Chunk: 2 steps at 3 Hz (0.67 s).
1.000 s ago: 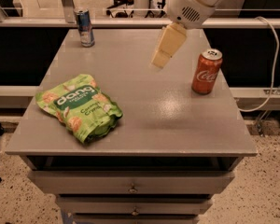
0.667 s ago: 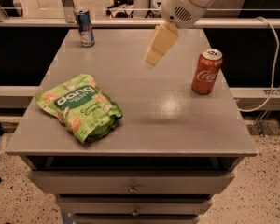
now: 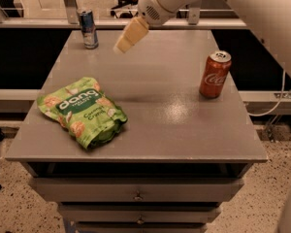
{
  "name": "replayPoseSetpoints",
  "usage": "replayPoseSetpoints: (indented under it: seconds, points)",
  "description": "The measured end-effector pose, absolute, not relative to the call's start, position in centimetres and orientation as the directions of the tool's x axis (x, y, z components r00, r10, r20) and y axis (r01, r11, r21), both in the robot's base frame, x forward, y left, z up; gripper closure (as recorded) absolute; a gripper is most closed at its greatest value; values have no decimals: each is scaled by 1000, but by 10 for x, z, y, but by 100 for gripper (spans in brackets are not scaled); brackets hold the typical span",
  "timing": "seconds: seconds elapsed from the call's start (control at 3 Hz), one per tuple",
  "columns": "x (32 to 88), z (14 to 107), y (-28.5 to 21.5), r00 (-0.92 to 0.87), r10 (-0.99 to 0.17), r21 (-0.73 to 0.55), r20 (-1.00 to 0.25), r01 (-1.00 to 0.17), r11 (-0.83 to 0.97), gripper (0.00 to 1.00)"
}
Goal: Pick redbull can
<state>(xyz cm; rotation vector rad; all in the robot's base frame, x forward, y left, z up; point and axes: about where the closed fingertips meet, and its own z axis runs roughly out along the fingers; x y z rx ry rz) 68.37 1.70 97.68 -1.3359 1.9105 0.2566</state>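
The green snack bag (image 3: 82, 111) reads "dang" in white, the red can (image 3: 215, 74) carries white Coca-Cola script, and the redbull can (image 3: 88, 28), left of the unmarked hovering gripper (image 3: 126, 38), has lettering too small to read.

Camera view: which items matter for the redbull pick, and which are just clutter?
Job:
- redbull can, upright at the table's far left corner
- gripper, in the air to the can's right, apart from it

Lying about:
- Coke can, upright near the right edge
- green snack bag, flat at front left
- table
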Motion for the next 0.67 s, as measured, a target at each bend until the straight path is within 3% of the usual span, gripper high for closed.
replayPoseSetpoints:
  seconds: [0.67]
  points:
    - [775,974,69,-216,-505,-169,-836,-774,610,0]
